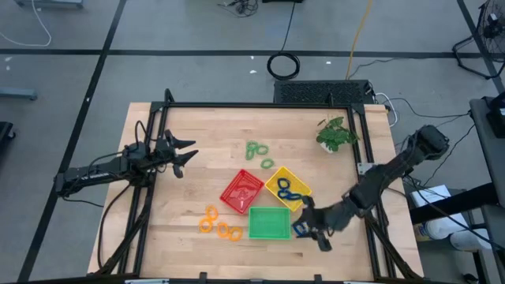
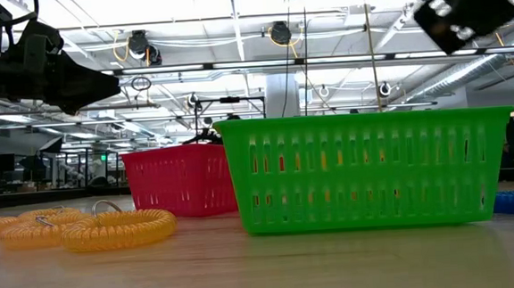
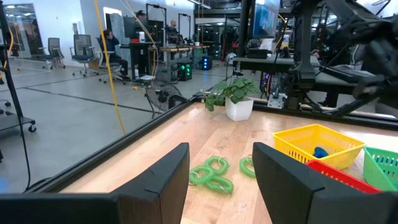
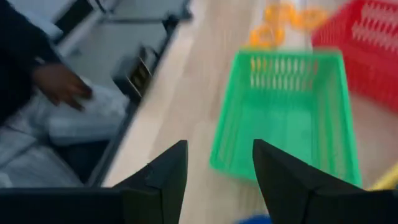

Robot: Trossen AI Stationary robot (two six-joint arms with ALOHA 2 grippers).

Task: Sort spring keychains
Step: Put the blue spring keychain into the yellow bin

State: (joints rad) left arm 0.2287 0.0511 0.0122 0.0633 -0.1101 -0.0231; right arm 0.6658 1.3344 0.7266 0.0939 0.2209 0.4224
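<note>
Right gripper [image 1: 313, 233] hovered with fingers spread and empty just beside the green slotted plastic tray [image 1: 269, 223], over a blue coiled plastic spring keychain [image 1: 301, 229] on the wooden table [image 1: 197, 158]; left gripper [image 1: 187, 158] waited at the table's left, fingers apart, holding nothing. Counted three trays, green, red [image 1: 241, 192] and yellow [image 1: 287, 188]. Spring keychains were small ringed coils: four orange [image 1: 218, 223] left of the green tray, four green [image 1: 258, 152] beyond the red tray, three blue [image 1: 289, 190] in the yellow tray.
</note>
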